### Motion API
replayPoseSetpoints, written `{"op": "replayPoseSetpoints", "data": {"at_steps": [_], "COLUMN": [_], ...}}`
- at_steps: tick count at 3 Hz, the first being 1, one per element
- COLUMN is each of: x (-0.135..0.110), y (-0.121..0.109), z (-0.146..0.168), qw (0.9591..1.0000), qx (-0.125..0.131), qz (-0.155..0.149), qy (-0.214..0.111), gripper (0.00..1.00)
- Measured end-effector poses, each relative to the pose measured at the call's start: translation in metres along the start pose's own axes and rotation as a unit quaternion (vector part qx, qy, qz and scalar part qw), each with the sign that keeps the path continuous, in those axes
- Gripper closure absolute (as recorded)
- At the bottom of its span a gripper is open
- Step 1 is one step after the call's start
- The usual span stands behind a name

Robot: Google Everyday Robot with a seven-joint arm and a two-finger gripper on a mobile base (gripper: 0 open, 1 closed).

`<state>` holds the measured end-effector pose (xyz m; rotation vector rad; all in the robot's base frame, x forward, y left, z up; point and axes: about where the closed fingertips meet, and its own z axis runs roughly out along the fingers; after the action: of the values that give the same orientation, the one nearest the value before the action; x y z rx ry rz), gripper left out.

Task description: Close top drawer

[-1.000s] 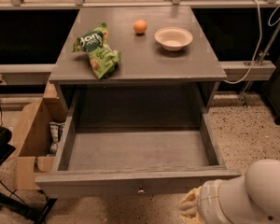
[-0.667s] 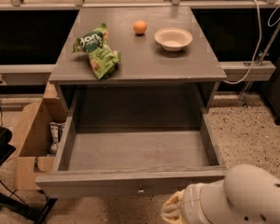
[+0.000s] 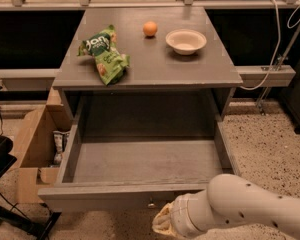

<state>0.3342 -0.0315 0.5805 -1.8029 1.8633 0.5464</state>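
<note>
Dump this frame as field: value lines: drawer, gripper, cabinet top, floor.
top drawer: pulled fully out, nothing visible inside
knob: centre of the drawer front, just left of the gripper
gripper: bottom of the camera view, low in front of the drawer front; contact cannot be told
cabinet top: green chip bag at left, orange at back centre, empty white bowl to its right
floor: open cardboard box left of the cabinet
task status: drawer not yet closed
</note>
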Motion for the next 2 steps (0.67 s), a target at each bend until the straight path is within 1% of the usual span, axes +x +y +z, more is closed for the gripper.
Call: {"op": "replayPoseSetpoints", "data": {"at_steps": [1,2], "x": [0.009,0.021], "y": [-0.022,-0.053], "z": [0.031,0.046], "qw": [0.9998,0.9995], "qx": [-0.014,-0.012], "qz": [0.010,0.028], "qy": [-0.008,-0.013], "gripper": [1.00,1.00]}}
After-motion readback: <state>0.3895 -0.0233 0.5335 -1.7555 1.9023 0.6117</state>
